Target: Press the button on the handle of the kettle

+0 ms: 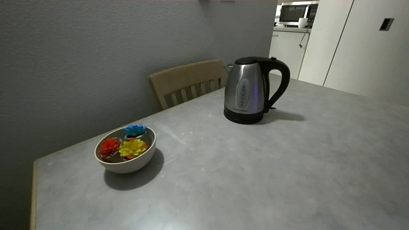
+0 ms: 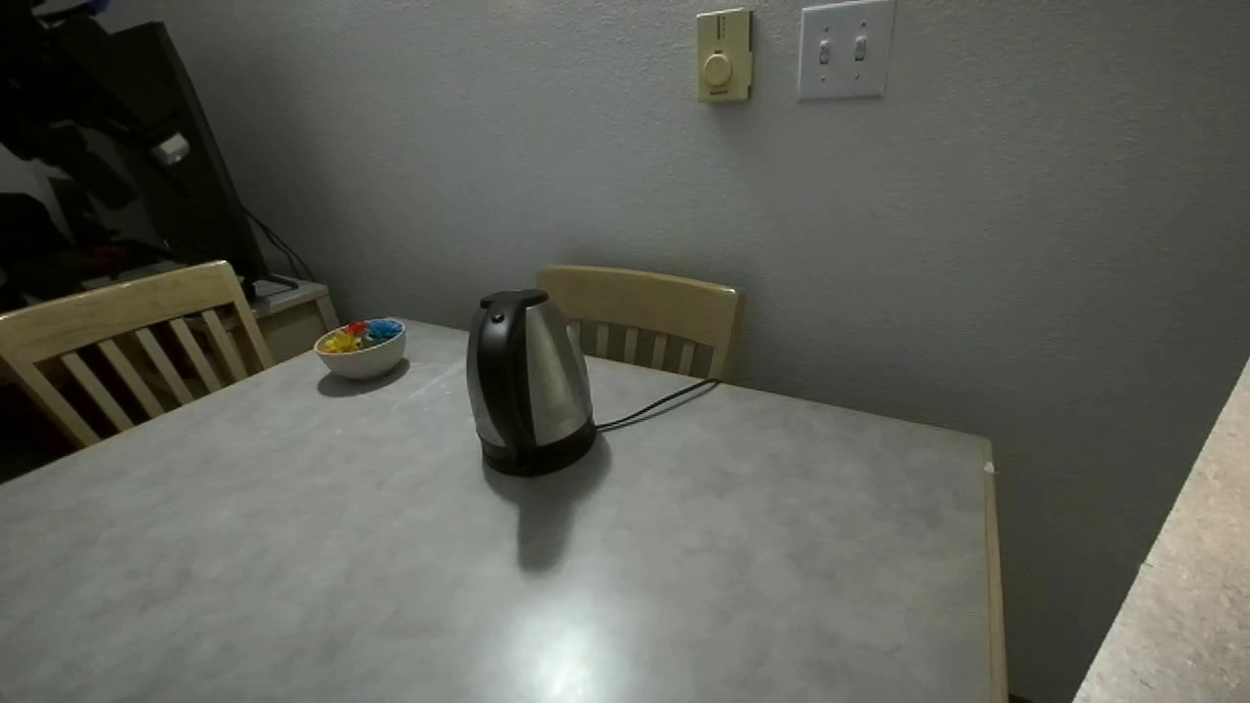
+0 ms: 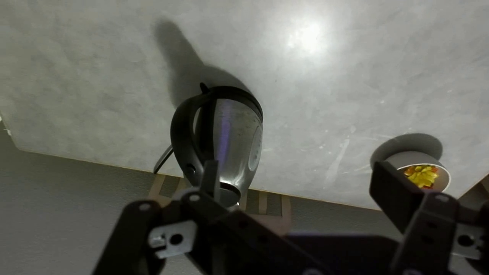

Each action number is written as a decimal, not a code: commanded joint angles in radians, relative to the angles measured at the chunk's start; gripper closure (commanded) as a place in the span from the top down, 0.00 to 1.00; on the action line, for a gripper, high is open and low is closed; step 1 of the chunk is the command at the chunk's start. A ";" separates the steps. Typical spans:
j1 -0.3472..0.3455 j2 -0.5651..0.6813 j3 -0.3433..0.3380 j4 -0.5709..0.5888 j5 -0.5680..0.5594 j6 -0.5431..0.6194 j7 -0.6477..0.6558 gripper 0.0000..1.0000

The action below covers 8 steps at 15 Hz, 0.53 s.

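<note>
A steel kettle with a black lid and base stands upright on the grey table in both exterior views (image 1: 241, 92) (image 2: 559, 381). Its black handle (image 1: 285, 80) has a small button on top near the lid (image 1: 273, 58), also visible in an exterior view (image 2: 497, 317). In the wrist view, which stands upside down, the kettle (image 3: 238, 133) and the button (image 3: 191, 169) lie at the right finger's side. My gripper (image 3: 294, 168) is open with nothing between its fingers. The right finger overlaps the kettle's top in the picture; no contact can be made out. The gripper shows as a dark blurred shape at the upper left of one exterior view.
A white bowl (image 1: 127, 166) with red, blue and yellow flowers stands on the table (image 1: 223, 179). A black cord (image 2: 664, 400) runs from the kettle's base to the table edge. A wooden chair (image 1: 188, 76) stands by the wall behind. Dark blurred equipment (image 2: 78, 107) shows far left.
</note>
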 commanded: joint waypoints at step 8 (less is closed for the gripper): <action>-0.097 0.291 -0.012 0.274 -0.058 -0.125 -0.031 0.53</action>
